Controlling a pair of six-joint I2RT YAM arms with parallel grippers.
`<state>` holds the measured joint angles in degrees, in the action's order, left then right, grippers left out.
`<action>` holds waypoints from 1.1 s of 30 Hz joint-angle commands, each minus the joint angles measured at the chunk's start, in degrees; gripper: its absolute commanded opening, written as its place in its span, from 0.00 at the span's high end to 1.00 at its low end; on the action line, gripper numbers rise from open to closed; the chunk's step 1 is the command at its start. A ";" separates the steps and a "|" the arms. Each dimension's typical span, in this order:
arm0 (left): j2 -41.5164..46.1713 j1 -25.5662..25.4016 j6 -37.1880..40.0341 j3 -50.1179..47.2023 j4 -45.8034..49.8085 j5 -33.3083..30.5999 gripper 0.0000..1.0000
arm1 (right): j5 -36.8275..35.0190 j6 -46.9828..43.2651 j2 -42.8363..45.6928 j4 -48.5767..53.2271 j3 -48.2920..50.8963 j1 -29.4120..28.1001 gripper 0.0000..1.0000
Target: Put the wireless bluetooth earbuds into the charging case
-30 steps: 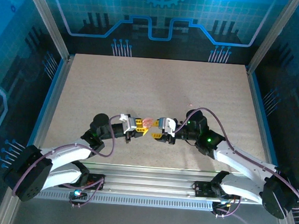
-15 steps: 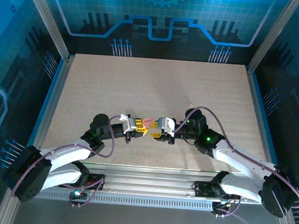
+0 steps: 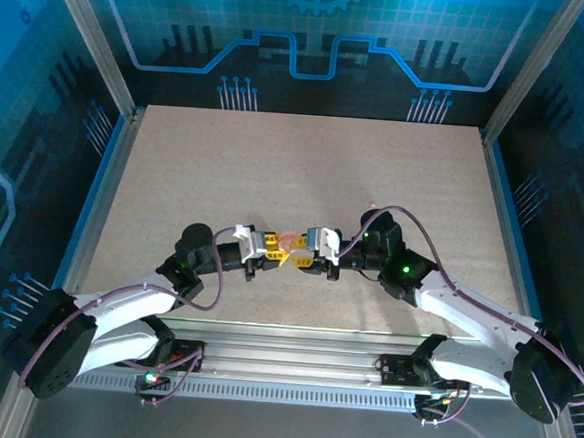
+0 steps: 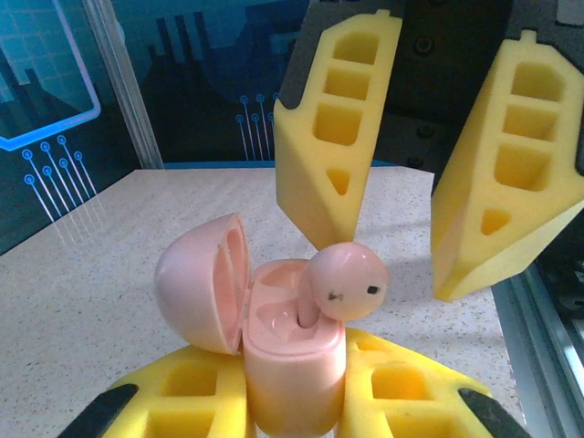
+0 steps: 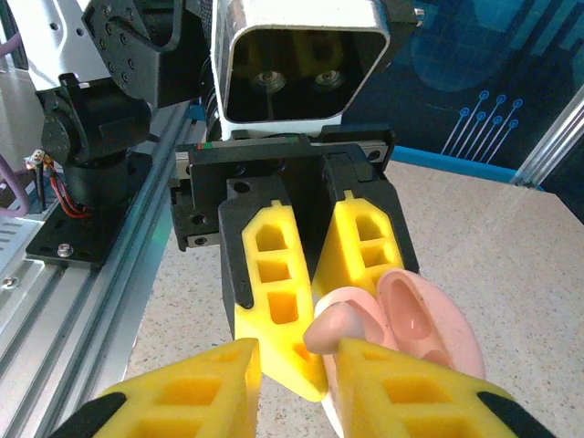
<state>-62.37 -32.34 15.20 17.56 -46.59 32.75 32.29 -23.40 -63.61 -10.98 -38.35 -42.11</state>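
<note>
While my left jaws clamp the open pink charging case (image 4: 292,365), my right jaws stand parted around the earbud (image 4: 347,281), its stem in the case.

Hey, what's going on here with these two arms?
The left gripper holds a pink charging case upright, jaws clamped on its body, with the lid swung open. One pink earbud sits with its stem down in a slot of the case, its round head sticking out above. The right gripper is right over it with jaws open, one finger's tip close against the bud. The bud does not look fully seated yet.
</note>
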 commanded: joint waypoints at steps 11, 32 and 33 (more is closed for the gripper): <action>1.37 -0.79 1.52 -0.15 0.47 -0.78 0.81 | 2.16 0.47 -1.81 0.41 -2.78 -1.39 0.72; 0.46 -1.15 2.81 -1.24 0.66 -4.34 0.81 | -4.14 4.68 1.61 5.49 -3.65 3.28 0.72; 0.16 -1.15 2.82 -1.32 0.59 -5.06 0.82 | -4.36 4.72 1.80 6.76 -3.81 4.08 0.72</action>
<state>-62.15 -32.91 16.51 17.41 -45.25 29.76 29.78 -20.60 -63.22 -8.49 -40.29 -40.07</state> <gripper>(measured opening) 0.200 0.283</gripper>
